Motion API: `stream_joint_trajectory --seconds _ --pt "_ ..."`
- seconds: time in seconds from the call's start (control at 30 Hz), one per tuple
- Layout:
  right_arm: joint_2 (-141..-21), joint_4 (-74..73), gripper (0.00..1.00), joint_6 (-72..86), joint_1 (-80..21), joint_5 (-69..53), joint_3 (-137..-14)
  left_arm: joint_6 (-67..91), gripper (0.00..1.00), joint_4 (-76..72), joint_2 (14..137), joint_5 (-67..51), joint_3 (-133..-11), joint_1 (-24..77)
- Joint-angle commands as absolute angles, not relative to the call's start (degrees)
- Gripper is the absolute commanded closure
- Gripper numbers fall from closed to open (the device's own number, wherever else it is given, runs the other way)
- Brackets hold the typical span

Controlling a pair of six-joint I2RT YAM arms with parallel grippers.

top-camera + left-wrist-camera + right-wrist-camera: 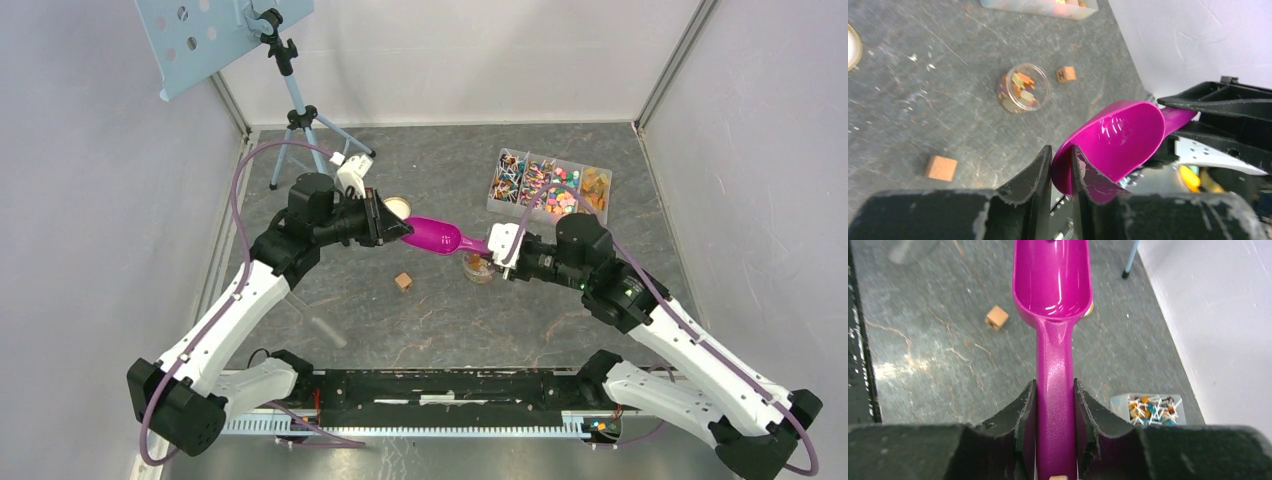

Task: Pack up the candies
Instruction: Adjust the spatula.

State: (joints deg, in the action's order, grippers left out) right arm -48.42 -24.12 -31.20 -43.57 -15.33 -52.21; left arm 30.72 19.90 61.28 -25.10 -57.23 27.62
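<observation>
One magenta scoop (1053, 280), gripped at both ends.
The left gripper (1061, 151) pinches the bowl's front rim, and the right gripper (1054, 390) is clamped on the handle. The candies (548, 185) fill one divided box (1048, 9) and one clear jar (1024, 90). Two wooden cubes (941, 168) lie on the table (420, 330).

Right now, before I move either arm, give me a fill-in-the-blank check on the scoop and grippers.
1. The right gripper holds the magenta scoop by its ___.
2. Inside, the scoop is ___.
3. The left gripper pinches the front rim of the scoop's ___.
Missing words: handle; empty; bowl.
</observation>
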Motion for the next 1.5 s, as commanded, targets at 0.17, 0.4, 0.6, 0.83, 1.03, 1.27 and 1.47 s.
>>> stream_joint_trajectory --seconds 0.17,0.4,0.6,0.83,1.03,1.27,1.47 --pt "-47.7 -13.0 0.77 -22.7 -33.9 -36.3 -54.9 43.3 0.98 10.3 60.4 -44.1 -50.7 19.3" --pt "-47.3 -4.9 0.73 -16.4 -31.2 -41.7 -49.2 50.4 0.98 4.3 61.0 -48.3 -48.2 18.6" --pt "-46.9 1.9 0.72 -11.8 -30.2 -44.1 -47.8 55.3 0.98 -1.7 60.8 -49.0 -45.1 18.4" --pt "-48.0 6.1 0.67 -7.5 -29.2 -46.5 -46.7 59.6 0.98 -7.0 60.7 -48.3 -42.3 18.5" --pt "-48.4 11.6 1.00 -3.2 -28.6 -49.6 -45.2 60.9 0.98 -9.4 61.5 -48.0 -41.2 18.4" --pt "-50.5 0.4 1.00 -5.1 -27.3 -42.3 -51.8 56.4 0.25 -3.5 60.7 -42.1 -42.5 17.7" --pt "-51.1 -14.8 1.00 -9.4 -25.4 -25.3 -58.1 46.9 0.10 6.7 62.2 -36.1 -49.2 17.6"
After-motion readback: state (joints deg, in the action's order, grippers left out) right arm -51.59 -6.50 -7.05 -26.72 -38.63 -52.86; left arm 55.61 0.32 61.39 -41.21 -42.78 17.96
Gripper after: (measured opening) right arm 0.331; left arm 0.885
